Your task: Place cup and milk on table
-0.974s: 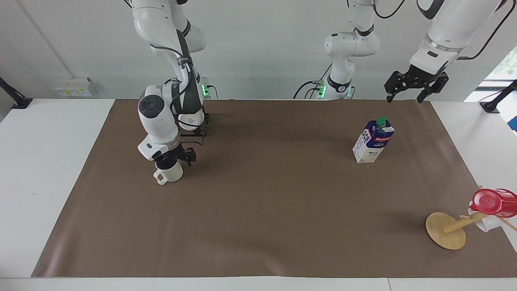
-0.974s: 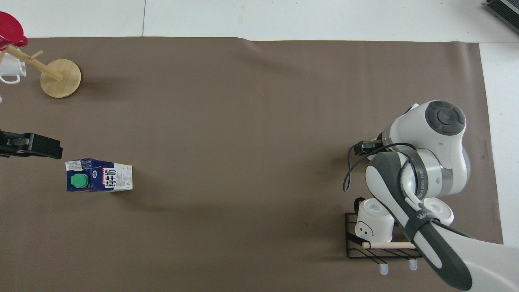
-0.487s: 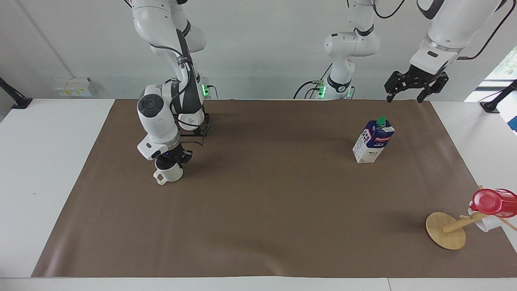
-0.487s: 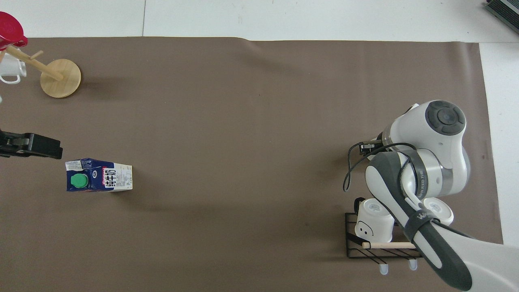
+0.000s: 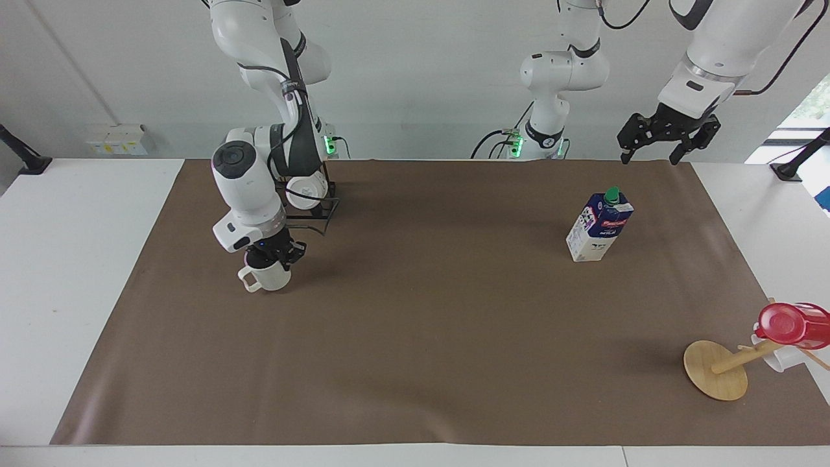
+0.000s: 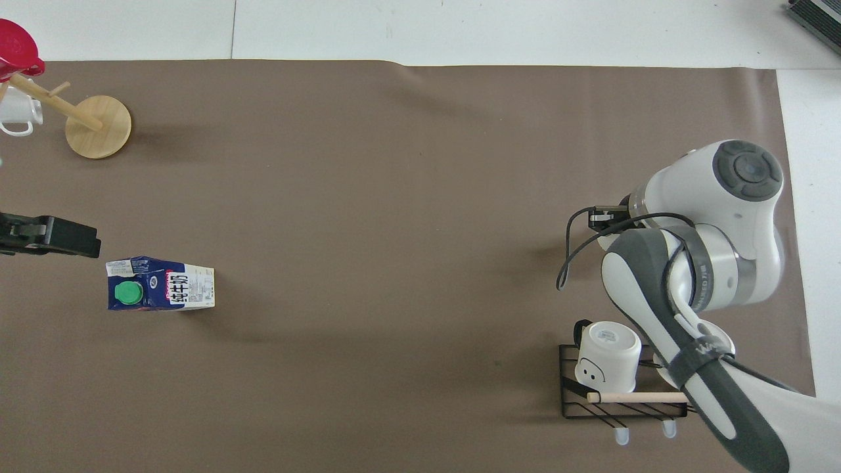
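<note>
The right gripper (image 5: pixel 275 255) was clamped on the rim of the cup (image 5: pixel 269 277), a small cream-white mug with its loop handle turned toward the frame's left edge. The cup sat left of centre in the facing view, low over the brown sheet; whether its base touched the sheet could not be told. The right arm descended from the upper left of that frame, its wrist bent over the cup; in the overhead view the arm hid most of the cup.

The left gripper (image 5: pixel 656 154) hung with fingers spread wide at the upper right of the facing view, over the sheet's edge, waiting. The milk (image 5: pixel 600 225), a blue-and-white carton with a green cap, stood upright below it on the table (image 5: pixel 415 363).

A wire rack (image 6: pixel 621 394) holding a white mug (image 6: pixel 608 356) occupied the overhead frame's lower right. A wooden disc (image 5: pixel 714 370) lay at the facing frame's lower right. The sheet's centre lay open.
</note>
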`<state>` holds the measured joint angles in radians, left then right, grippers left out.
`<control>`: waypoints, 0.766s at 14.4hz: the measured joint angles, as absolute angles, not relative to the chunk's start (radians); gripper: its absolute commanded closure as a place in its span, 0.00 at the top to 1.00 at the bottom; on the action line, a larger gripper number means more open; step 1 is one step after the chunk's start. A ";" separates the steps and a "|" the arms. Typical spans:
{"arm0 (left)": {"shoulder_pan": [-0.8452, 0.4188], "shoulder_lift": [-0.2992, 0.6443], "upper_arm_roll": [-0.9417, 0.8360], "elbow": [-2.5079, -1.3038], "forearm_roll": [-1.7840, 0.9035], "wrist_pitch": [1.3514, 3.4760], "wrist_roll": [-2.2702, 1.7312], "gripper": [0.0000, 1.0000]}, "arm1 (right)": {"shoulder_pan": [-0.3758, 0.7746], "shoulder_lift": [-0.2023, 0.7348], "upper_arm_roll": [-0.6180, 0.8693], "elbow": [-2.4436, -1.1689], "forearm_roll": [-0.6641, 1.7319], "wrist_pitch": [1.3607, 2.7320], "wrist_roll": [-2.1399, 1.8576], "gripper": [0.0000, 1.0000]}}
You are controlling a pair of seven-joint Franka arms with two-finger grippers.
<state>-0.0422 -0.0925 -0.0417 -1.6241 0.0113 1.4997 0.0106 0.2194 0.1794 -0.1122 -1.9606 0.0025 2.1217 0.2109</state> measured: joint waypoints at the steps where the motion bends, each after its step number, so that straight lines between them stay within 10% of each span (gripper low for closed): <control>1: -0.042 -0.093 -0.042 -1.624 0.011 1.500 0.011 1.00 | 0.224 0.175 -0.111 -1.930 0.003 2.077 0.215 0.00; 11: -0.042 -0.093 -0.042 -1.624 0.011 1.500 0.011 1.00 | 0.415 0.167 -0.105 -1.779 0.005 1.890 0.313 0.00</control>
<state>-0.0422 -0.0930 -0.0417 -1.6241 0.0113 1.4996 0.0106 0.4151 0.1667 -0.1047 -1.7788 0.0055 1.8897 0.3131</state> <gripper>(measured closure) 0.000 0.956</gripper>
